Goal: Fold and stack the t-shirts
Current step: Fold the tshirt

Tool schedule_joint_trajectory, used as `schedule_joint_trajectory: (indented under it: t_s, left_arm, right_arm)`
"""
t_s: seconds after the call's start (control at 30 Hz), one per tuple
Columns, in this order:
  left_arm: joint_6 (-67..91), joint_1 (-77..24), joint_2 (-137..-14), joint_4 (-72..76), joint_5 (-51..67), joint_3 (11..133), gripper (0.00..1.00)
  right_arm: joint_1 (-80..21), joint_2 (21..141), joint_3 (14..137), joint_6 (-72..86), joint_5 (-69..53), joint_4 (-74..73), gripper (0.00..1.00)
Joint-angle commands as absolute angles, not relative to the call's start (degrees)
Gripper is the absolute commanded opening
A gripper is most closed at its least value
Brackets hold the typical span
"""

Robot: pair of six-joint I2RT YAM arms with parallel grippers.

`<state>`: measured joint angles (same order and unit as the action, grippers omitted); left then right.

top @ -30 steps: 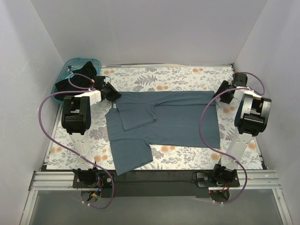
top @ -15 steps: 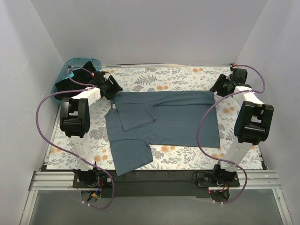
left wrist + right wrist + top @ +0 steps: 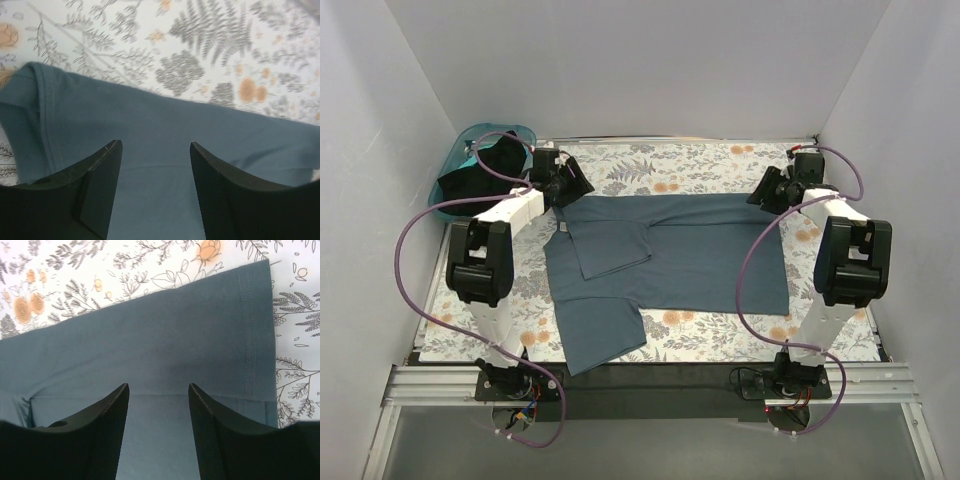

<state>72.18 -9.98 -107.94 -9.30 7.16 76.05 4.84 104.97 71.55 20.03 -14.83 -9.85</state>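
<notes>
Floral cloth (image 3: 700, 160); blue-grey tee (image 3: 710, 250) under parted left fingers (image 3: 95, 200), right fingers (image 3: 95, 440).

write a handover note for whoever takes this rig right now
Left gripper: open, empty, above the slate blue-grey cloth t-shirt's far edge, neck end.
Right gripper: open, empty, above the far edge, hem end.
Tee lies flat on the floral-print table, far sleeve folded in, near sleeve out.
Black cloth t-shirt heaped in the teal plastic basket.
Left: finish this fold, fold the black one, stack.
</notes>
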Motion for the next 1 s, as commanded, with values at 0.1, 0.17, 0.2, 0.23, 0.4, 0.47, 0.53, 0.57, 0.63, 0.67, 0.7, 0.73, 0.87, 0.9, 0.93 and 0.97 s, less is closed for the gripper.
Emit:
schedule_joint_trajectory:
  t_s: [0.1,0.17,0.2,0.23,0.4,0.47,0.53,0.57,0.63,0.67,0.7,0.73,0.87,0.9,0.93,0.97]
  left_arm:
    - [70.23,-9.76,-113.99,-10.63,4.83,77.6,0.53]
    - [70.14,-9.76,-115.57,-10.63,4.49,78.4,0.53]
    - [70.14,-9.76,-116.88,-10.72,4.31,79.09,0.53]
    - [70.22,-9.76,-117.59,-10.81,3.96,79.45,0.53]
    - [70.66,-9.67,-123.55,-11.95,3.17,83.49,0.53]
    - [70.75,-9.67,-125.85,-12.56,3.16,87.09,0.53]
    - [70.93,-9.49,-129.26,-13.62,3.43,89.9,0.53]
    - [71.1,-9.49,-130.42,-14.23,3.51,92.61,0.53]
    - [71.28,-9.32,-133.22,-14.5,3.52,95.52,0.55]
    - [71.45,-9.32,-133.94,-15.02,3.43,98.41,0.56]
    - [71.63,-9.23,-134.73,-15.29,3.51,99.66,0.57]
    - [71.8,-9.14,-135.26,-15.64,3.69,100.89,0.58]
    - [71.98,-9.14,-132.74,-17.75,3.96,104.59,0.67]
    - [71.37,-9.14,-131.24,-17.93,3.87,103.81,0.72]
    - [70.93,-9.14,-129.22,-18.02,3.87,103.19,0.75]
    - [70.67,-9.14,-127.37,-18.19,3.43,102.57,0.79]
  right_arm:
    - [4.92,109.86,74.79,20.74,-15.38,-8.09,0.49]
    - [4.92,111.7,75.41,20.65,-14.68,-8.09,0.49]
    - [4.92,112.41,76.02,20.65,-14.42,-8.09,0.49]
    - [5.01,113.98,76.55,20.65,-13.81,-8.09,0.49]
    - [5.8,119.43,80.59,19.78,-12.83,-8.17,0.49]
    - [6.5,122.33,83.57,19.6,-12.66,-8.17,0.49]
    - [7.2,124.96,85.6,19.34,-12.48,-8.17,0.49]
    - [7.47,125.76,87.95,19.16,-12.57,-8.17,0.49]
    - [7.99,128.3,90.6,18.81,-12.92,-8.35,0.49]
    - [8.17,129.1,92.96,18.63,-13.01,-8.52,0.49]
    - [8.35,130.24,94.29,18.37,-13.09,-8.79,0.5]
    - [8.61,130.6,95.52,17.93,-13.53,-8.88,0.5]
    - [8.7,129.47,100.54,16.44,-14.41,-11.25,0.5]
    - [8.7,128.24,100.37,16.26,-14.5,-11.42,0.5]
    - [8.7,125.19,99.85,16.26,-14.59,-11.6,0.51]
    - [8.7,123.42,99.15,16.26,-14.59,-11.69,0.51]
